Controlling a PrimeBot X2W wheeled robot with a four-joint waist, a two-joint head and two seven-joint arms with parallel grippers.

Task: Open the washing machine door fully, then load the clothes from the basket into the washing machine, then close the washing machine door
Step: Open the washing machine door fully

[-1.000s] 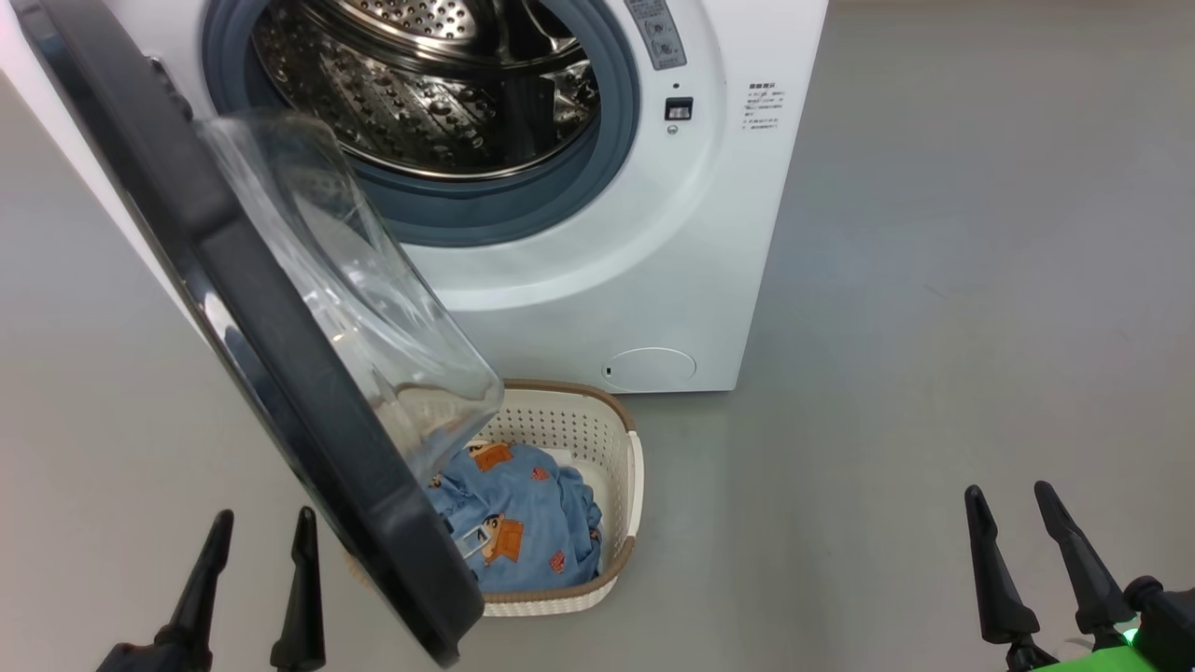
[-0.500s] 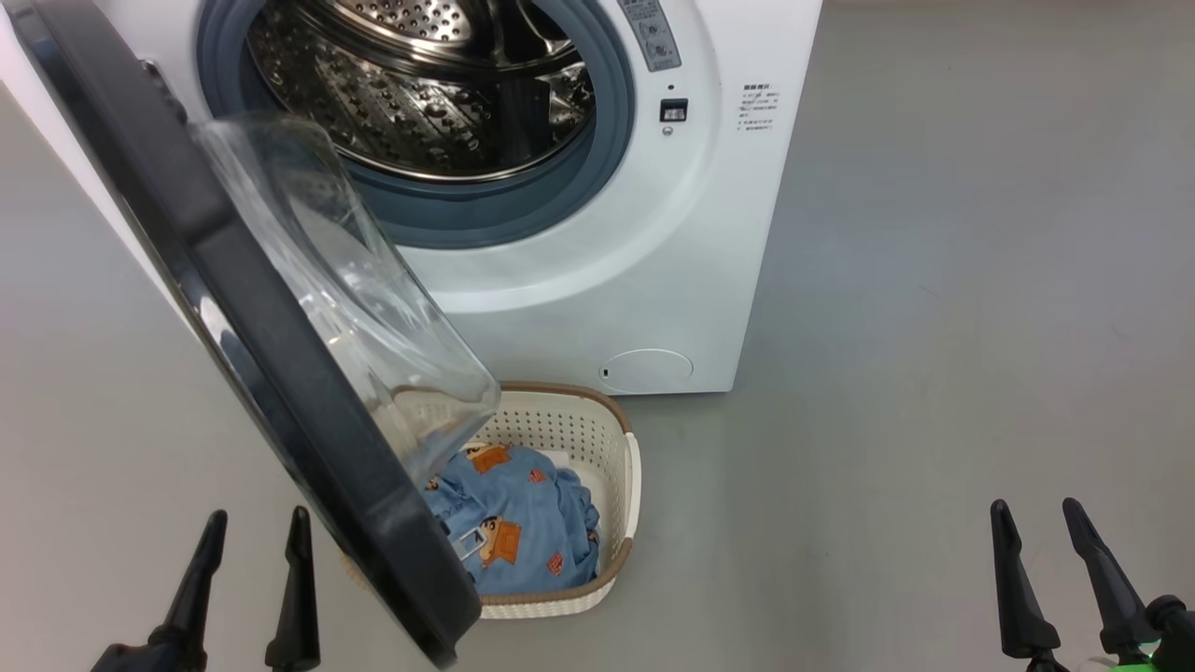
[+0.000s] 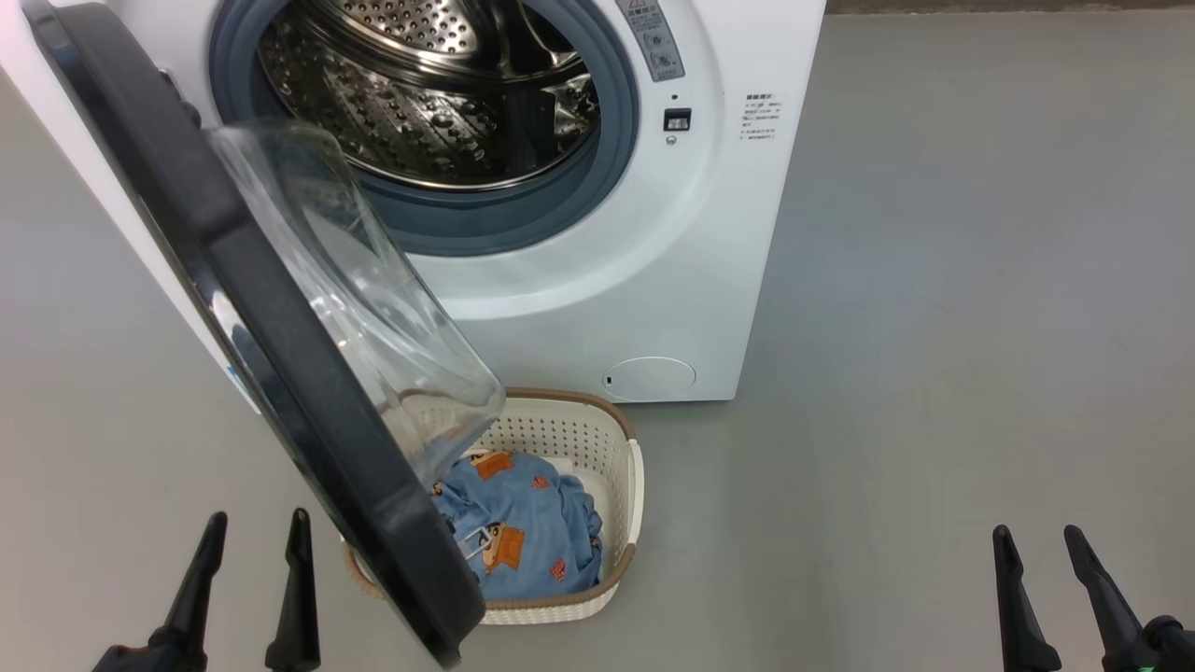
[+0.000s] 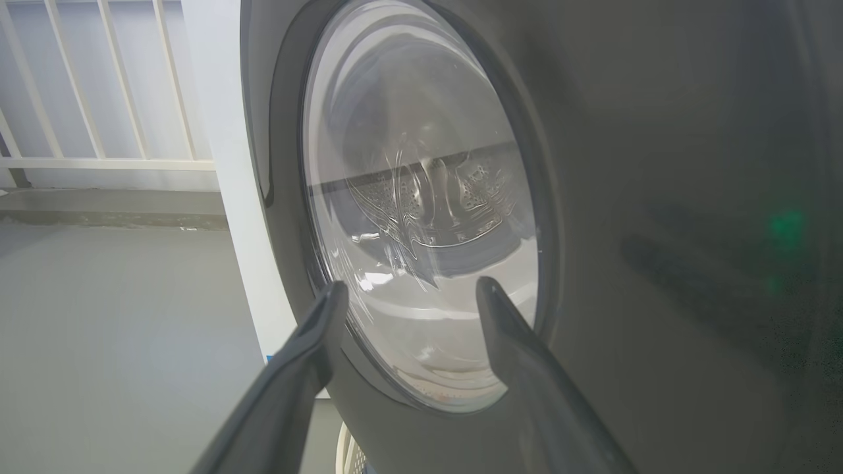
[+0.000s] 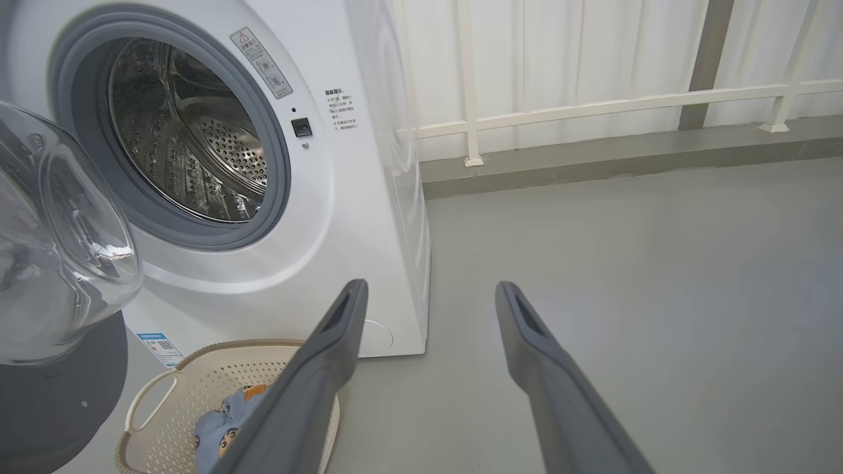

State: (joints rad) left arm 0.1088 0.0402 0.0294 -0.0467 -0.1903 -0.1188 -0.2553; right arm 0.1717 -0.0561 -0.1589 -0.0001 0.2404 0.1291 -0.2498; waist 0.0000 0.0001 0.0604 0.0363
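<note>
The white washing machine (image 3: 709,233) stands at the top of the head view, its steel drum (image 3: 420,103) exposed. The washing machine door (image 3: 280,373) is swung out towards me, black rim edge-on, and its clear glass bowl (image 3: 364,308) overhangs the basket (image 3: 621,467). Light-blue printed clothes (image 3: 527,527) lie in the cream basket on the floor before the machine. My left gripper (image 3: 259,518) is open, left of the door's lower edge, facing the door's outer face (image 4: 625,164). My right gripper (image 3: 1037,534) is open over bare floor, far right of the basket (image 5: 197,388).
Grey floor (image 3: 934,327) stretches to the right of the machine. A white railing (image 5: 593,105) on a low kerb runs behind it. The round white cap (image 3: 649,378) sits low on the machine's front, just behind the basket. The open door stands between my left gripper and the basket.
My right gripper has drawn back towards the lower right corner of the head view. The camera has shifted slightly. Door, basket and left gripper stay as they were.
</note>
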